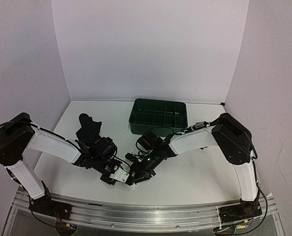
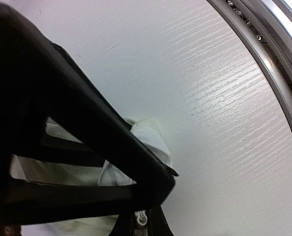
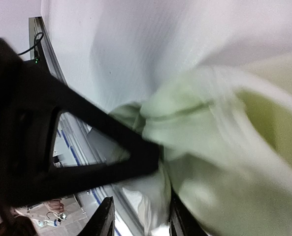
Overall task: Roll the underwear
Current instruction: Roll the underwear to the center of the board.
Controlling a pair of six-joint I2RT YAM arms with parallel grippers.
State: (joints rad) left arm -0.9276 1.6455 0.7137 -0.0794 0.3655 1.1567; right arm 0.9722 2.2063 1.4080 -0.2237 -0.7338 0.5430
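A cream-white underwear [image 1: 120, 172] lies bunched near the table's front edge, between my two grippers. My left gripper [image 1: 114, 175] is shut on it. In the left wrist view the fingertips [image 2: 158, 194] meet over a fold of that cream cloth [image 2: 150, 135]. My right gripper [image 1: 137, 175] faces it from the right. In the blurred right wrist view its jaws [image 3: 163, 184] stand apart, with the cream cloth [image 3: 214, 162] draped between and beyond them. A black underwear [image 1: 88, 129] lies crumpled at the back left, away from both grippers.
A green compartment tray [image 1: 158, 115] stands at the back centre, behind the right arm's wrist. A metal rail [image 1: 136, 211] runs along the table's near edge, close below both grippers. White walls close in the table on three sides.
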